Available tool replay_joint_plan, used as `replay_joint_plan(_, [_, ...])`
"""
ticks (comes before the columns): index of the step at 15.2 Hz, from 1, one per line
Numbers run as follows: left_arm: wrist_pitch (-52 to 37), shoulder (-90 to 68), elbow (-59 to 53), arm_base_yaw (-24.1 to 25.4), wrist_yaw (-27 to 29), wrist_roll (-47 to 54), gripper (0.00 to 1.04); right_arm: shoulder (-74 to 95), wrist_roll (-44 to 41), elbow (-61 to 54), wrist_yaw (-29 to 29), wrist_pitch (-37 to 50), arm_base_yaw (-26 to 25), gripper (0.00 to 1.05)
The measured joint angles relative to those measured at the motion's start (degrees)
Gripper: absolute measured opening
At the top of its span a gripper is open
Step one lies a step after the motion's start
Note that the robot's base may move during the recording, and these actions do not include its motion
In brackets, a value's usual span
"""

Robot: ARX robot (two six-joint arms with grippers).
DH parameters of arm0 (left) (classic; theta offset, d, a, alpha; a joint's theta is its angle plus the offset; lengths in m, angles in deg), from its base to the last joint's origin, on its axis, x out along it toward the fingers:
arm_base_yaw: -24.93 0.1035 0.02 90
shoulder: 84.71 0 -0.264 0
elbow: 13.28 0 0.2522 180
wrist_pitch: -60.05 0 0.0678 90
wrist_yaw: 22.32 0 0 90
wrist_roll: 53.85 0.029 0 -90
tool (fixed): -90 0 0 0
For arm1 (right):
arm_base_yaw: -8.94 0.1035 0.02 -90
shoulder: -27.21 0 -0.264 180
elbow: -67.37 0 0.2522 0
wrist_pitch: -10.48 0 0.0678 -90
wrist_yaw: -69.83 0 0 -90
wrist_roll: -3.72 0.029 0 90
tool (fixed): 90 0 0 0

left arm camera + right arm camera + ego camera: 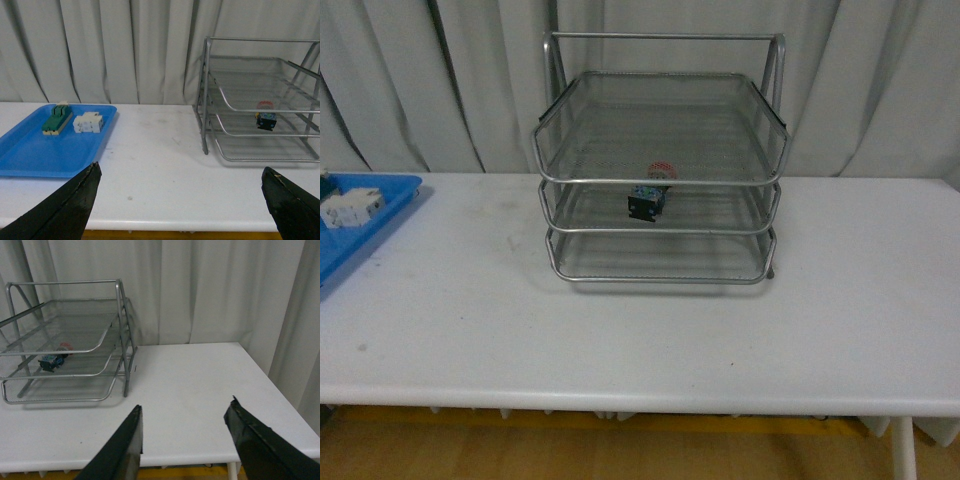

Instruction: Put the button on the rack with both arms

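Note:
The silver wire-mesh rack (660,180) stands at the back middle of the white table. The button (648,198), red cap and dark block body, lies on its side on the rack's middle shelf. The same button (265,119) shows in the left wrist view and, as the button (52,360), in the right wrist view, inside the rack (260,100) (65,360). My left gripper (180,172) hangs open over the table's front edge, far from the rack. My right gripper (185,407) is open too, over bare table to the rack's right. Neither arm appears in the front view.
A flat blue tray (30,150) (355,240) sits at the table's left, holding a green-topped block (55,120) and a white block (88,123). Grey curtains hang behind the table. The white table (640,330) ends at its front edge close to both grippers.

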State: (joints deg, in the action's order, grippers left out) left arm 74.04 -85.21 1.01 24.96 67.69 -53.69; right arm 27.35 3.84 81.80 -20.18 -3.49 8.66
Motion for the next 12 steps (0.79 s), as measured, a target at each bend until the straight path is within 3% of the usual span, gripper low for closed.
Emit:
replay_joint_plan(4, [0.0,0.0,0.0,0.0,0.0,0.0,0.98,0.0,0.0,0.0,0.0,-0.02,0.0,0.97])
replay_joint_plan(12, [0.0,0.0,0.0,0.0,0.0,0.0,0.98,0.0,0.02,0.0,0.0,0.0,0.0,0.98])
